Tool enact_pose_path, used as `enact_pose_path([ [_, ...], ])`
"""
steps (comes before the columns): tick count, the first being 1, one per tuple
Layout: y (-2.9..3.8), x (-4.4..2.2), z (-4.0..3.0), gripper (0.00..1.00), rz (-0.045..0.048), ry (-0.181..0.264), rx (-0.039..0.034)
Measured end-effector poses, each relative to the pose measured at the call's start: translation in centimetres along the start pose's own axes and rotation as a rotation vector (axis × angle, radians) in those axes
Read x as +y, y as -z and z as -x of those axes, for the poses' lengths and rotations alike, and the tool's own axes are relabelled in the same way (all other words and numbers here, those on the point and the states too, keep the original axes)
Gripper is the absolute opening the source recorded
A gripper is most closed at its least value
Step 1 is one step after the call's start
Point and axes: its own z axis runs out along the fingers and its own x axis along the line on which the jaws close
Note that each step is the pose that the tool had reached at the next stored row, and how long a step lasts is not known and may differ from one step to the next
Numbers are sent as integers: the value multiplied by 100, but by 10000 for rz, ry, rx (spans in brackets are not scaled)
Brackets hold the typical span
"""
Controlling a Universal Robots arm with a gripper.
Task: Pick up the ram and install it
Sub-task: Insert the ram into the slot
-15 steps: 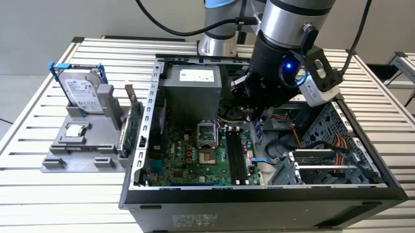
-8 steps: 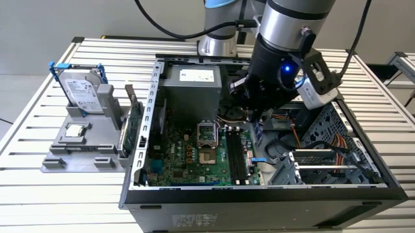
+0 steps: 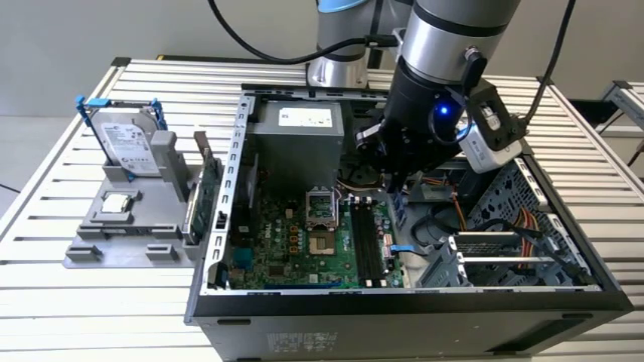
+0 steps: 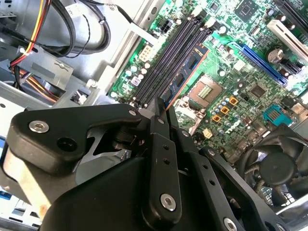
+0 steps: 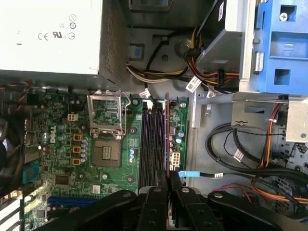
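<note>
gripper (image 4: 162,108) closed on the ram (image 4: 185,72), fingers pinched together over its top edge in both wrist views; in the first wrist view the ram (image 5: 167,134) shows edge-on as a thin line running along the memory slots (image 5: 151,144), over the slot nearest the case's drive side. whether it is seated or just above the slot: cannot tell. little room either side, with the empty processor socket (image 5: 107,127) just beside the slots on one flank and a narrow strip of board, then the metal case wall, on the other. cables (image 5: 240,154) lie loose in the bay beyond that wall. in the exterior view the arm (image 3: 443,68) comes down steeply into the open computer case (image 3: 403,302), wrist low inside, gripper (image 3: 394,177) above the motherboard (image 3: 292,241) near the power supply (image 3: 297,132); fingertips hard to make out there. outside the case, toward the tabletop's far left corner in that view, a grey fixture (image 3: 131,226) carries a hard drive (image 3: 131,147) upright and a processor chip (image 3: 118,202).
</note>
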Motion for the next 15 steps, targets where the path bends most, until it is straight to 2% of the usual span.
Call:
enact_pose_path([
  [6,-2,-4,-1,0,5,-45,-2],
  [12,-39,-5,0,0,3,-675,-9],
  [15,-58,-5,-2,0,3,-753,-10],
])
